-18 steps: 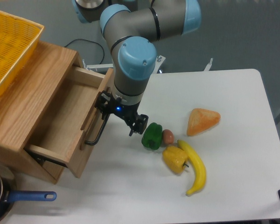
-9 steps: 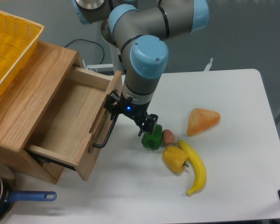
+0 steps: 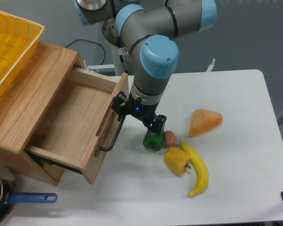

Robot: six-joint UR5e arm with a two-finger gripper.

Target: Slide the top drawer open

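The top drawer (image 3: 68, 117) is pulled well out of the oak cabinet (image 3: 35, 80), showing its plain wood inside. Its front panel (image 3: 108, 127) faces the table, with the black bar handle (image 3: 112, 136) on it. My gripper (image 3: 138, 117) is at the handle's upper end with its fingers spread wide, so it is open. The left finger (image 3: 118, 104) sits at the handle, between the bar and the panel. The right finger (image 3: 159, 124) hangs high above the green pepper (image 3: 153, 141).
Right of the drawer lie the green pepper, a small brown potato (image 3: 170, 137), a yellow pepper (image 3: 176, 160), a banana (image 3: 198, 170) and an orange wedge (image 3: 205, 121). A yellow mesh basket (image 3: 12, 44) sits on the cabinet. A blue-handled pan (image 3: 28, 198) is at bottom left.
The gripper has moved right, drawing the drawer further out by its handle. The right finger now hangs high over the green pepper.
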